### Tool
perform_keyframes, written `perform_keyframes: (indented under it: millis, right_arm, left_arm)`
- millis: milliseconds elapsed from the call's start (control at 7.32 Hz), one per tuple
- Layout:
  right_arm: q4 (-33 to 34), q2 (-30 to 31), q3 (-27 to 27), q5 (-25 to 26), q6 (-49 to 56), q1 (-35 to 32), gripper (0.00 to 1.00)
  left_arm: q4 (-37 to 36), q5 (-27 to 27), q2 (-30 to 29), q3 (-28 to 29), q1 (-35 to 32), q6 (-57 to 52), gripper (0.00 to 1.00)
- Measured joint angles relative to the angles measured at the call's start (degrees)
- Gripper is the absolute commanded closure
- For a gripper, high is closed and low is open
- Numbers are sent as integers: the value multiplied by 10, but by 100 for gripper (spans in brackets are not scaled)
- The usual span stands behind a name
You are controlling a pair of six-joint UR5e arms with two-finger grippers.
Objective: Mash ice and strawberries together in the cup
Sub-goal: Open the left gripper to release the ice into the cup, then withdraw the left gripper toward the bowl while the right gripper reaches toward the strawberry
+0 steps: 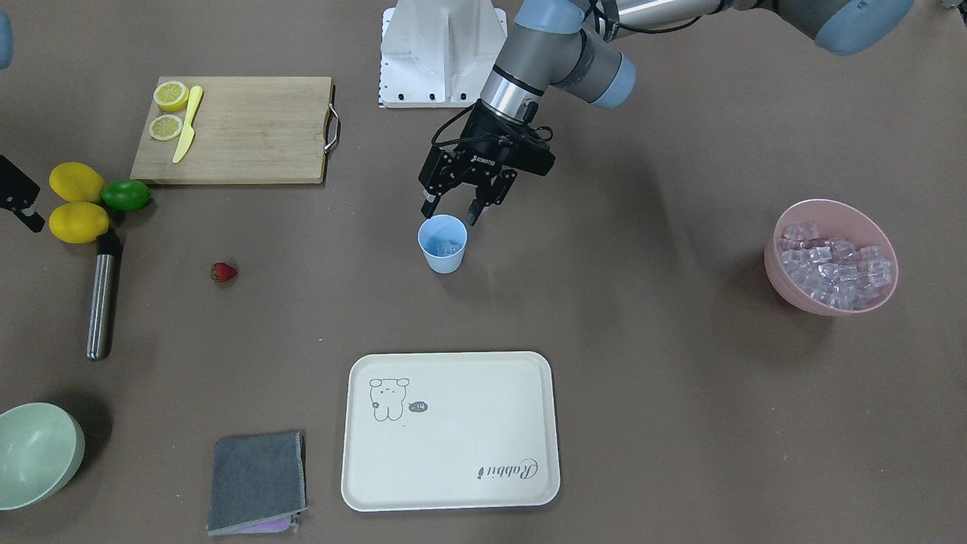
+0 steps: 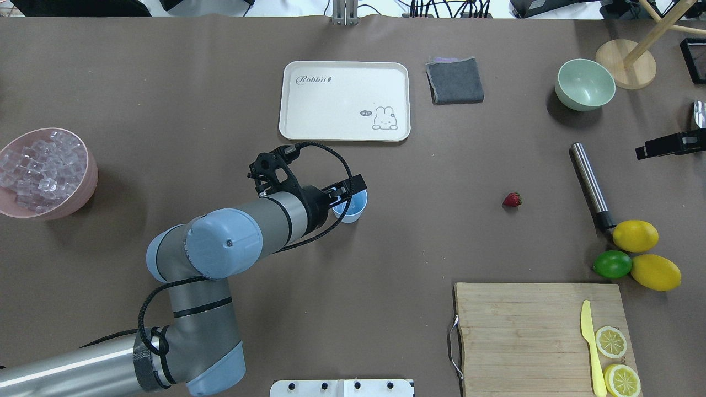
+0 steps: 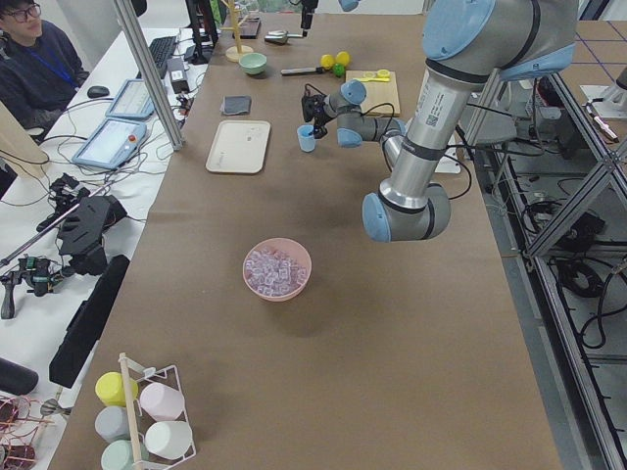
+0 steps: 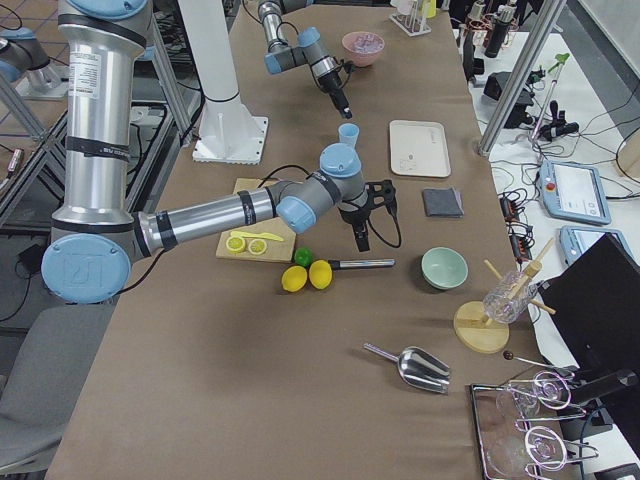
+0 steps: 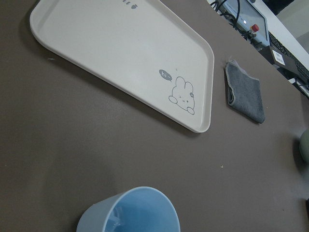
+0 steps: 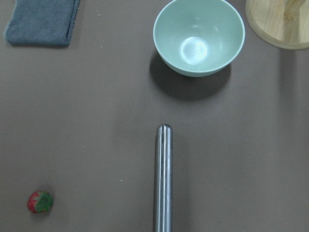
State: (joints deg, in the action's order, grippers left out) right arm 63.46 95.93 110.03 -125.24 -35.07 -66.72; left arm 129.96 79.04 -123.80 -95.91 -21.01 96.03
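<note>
Light blue plastic, the cup [image 1: 443,253] is standing upright on the brown surface [image 1: 642,363]. You are seeing the left gripper [image 1: 452,210] hanging just above its rim, on the robot's side, with its jaws spread apart and holding nothing. Some ice [image 1: 450,245] is lying inside the cup. Farther out, the strawberry [image 1: 223,272] is lying alone, well apart from the cup. Beyond it the right gripper [image 2: 664,148] is hovering near the steel rod [image 2: 589,184]; its jaws are standing wide open. Farthest the other way, the pink bowl [image 1: 780,276] is holding more ice.
</note>
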Motion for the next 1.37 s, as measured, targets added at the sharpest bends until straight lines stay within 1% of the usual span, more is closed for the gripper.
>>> perform_keyframes:
  millis: [137,273,410,546,683,820,956,1093,1230,1366]
  right_arm:
    - [0,0,0,0,0,0,0]
    - [0,-3,0,0,-1,0,0]
    - [0,-12,0,0,-11,1,0]
    - [1,-26,-1,0,-34,7,0]
    - [2,-45,-1,7,-64,22,0]
    - [4,-68,-2,26,-103,47,0]
    - [10,-94,-4,56,-150,83,0]
    - [24,-122,-5,92,-196,127,0]
    - [48,-151,-7,128,-236,168,0]
    - [71,-177,-8,158,-273,205,0]
  left_arm:
    - [-2,0,4,-8,0,-1,1]
    - [-27,7,16,-31,-2,-17,1]
    - [-103,47,35,-79,-16,-65,1]
    - [-201,109,46,-126,-45,-116,0]
    - [-298,167,54,-163,-84,-172,0]
    - [-384,216,71,-199,-128,-253,0]
    - [-442,259,105,-232,-176,-341,0]
    - [-468,299,149,-252,-229,-428,0]
    - [-477,342,198,-263,-289,-520,1]
    - [-479,388,248,-265,-364,-621,1]
